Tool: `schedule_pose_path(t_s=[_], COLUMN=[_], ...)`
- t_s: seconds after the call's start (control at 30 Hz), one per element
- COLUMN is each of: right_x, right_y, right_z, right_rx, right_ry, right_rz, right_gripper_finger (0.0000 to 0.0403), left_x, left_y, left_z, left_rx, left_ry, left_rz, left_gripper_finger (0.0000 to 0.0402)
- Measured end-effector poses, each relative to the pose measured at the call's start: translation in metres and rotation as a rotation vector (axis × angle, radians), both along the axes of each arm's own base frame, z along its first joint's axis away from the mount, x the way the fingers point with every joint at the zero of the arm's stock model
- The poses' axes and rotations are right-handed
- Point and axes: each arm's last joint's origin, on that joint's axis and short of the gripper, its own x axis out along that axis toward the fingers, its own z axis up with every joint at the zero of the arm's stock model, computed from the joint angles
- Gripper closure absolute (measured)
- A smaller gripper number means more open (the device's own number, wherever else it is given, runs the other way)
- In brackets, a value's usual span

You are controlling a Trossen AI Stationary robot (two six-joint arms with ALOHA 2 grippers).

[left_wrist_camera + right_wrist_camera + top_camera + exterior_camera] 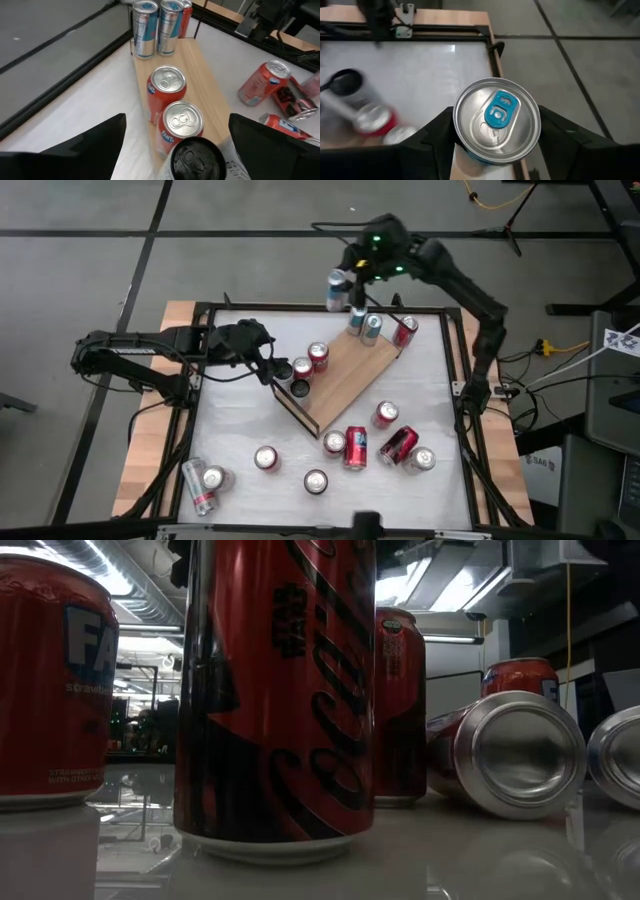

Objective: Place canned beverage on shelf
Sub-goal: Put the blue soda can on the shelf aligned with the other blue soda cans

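Note:
The light-wood shelf [345, 378] lies aslant on the white tabletop [240, 420]. Three cans stand at its far end [372, 328]. At its near-left end stand two red cans [167, 90] and two black-topped cans [197, 157]. My right gripper [340, 285] is shut on a silver can with a blue tab [496, 117], above the table's far rail. My left gripper [272, 365] is open at the shelf's near-left end. Its fingers [100, 140] stand on either side of one black-topped can without touching it. My right gripper pinches the silver can's side wall just below the top rim [457, 132] between its two fingers, one on each side. The fingers come from above, slanting down. The can is upright, top up, and hangs clear of the table.
Several loose cans are on the tabletop near the front edge, some standing [316, 480] and some lying [398, 445], [198, 485]. In the low view a tall red-and-black can [275, 690] stands close by. A black frame rail [300, 308] runs along the far edge.

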Motion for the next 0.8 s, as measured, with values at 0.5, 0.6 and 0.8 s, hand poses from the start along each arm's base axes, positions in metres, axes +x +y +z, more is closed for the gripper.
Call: schedule_pose_path(t_s=[0.5, 0.6, 0.8], right_x=[-0.075, -0.083, -0.1], right_y=[0.073, 0.089, 0.115], right_z=[0.036, 0.038, 0.005], right_rx=[0.13, 0.134, 0.132], right_ry=[0.147, 0.176, 0.21], right_rz=[0.025, 0.035, -0.03], right_gripper_finger=[0.0189, 0.0189, 0.0189], left_x=[0.0, 0.0, 0.0], left_y=[-0.01, -0.01, -0.01], left_z=[0.0, 0.0, 0.0], left_rx=[0.035, 0.034, 0.033], left_ry=[0.008, 0.007, 0.007], left_rz=[-0.036, -0.034, -0.034], left_gripper_finger=[0.0056, 0.0056, 0.0056])
